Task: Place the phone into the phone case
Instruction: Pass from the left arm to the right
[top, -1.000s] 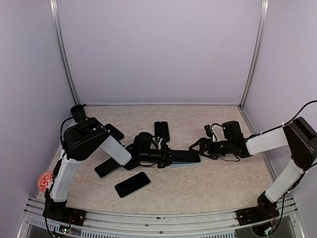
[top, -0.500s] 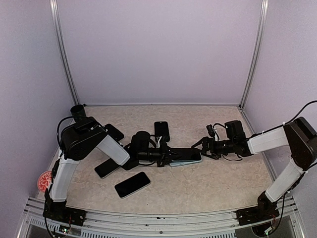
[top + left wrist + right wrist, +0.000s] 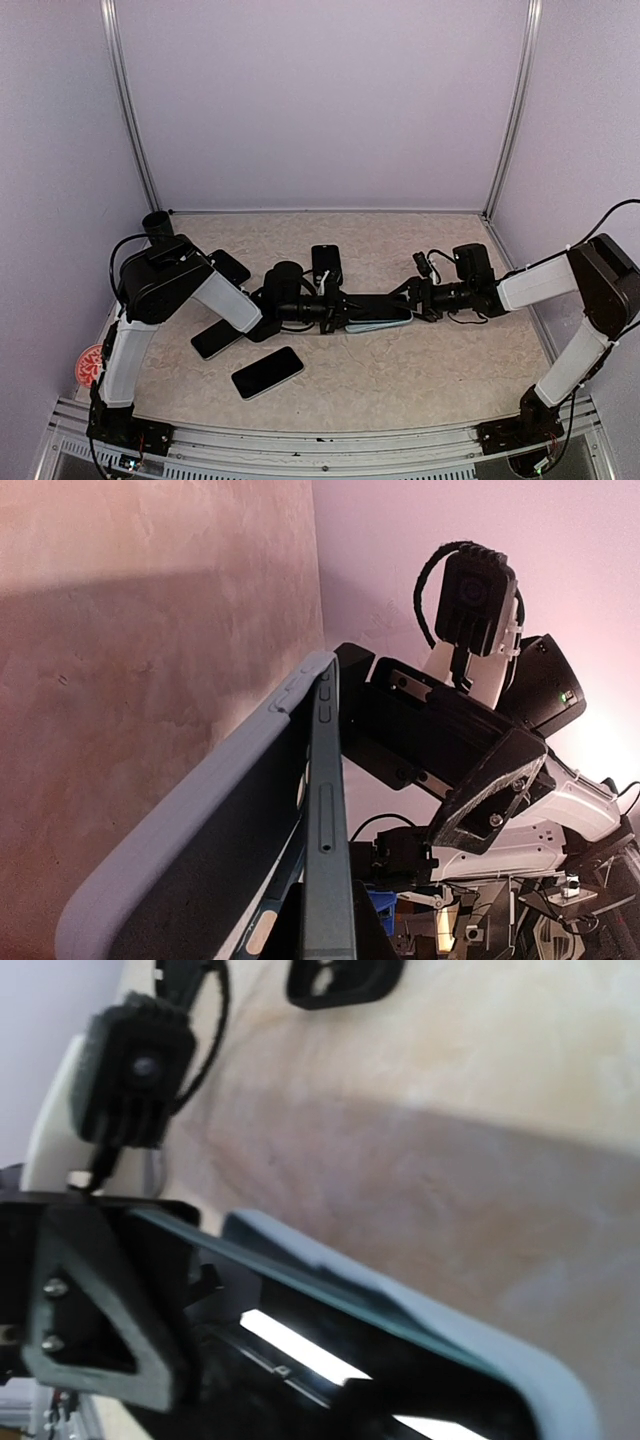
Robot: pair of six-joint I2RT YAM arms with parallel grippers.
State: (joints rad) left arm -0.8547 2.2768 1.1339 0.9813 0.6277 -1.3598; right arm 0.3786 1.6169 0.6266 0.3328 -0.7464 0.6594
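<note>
Pale blue-grey rubber, that's the case [image 3: 200,820], and the phone [image 3: 325,830] is seated in it at one end only. The pair hangs mid-workspace between the two arms, apparently just clear of the table [image 3: 430,370]. Its long axis runs straight across, left to right. At the right-hand end phone and case meet; toward the left they gape apart in a wedge. The left gripper [image 3: 338,312] is clamped tight on the phone's left end, so it does the holding. The right gripper [image 3: 408,300] sits on that same axis, end-on, jaws wide and straddling the right tip; whether its pads touch cannot be told. Both arms are right at the thing, but only the right one is free, so the closing squeeze looks like its job.
</note>
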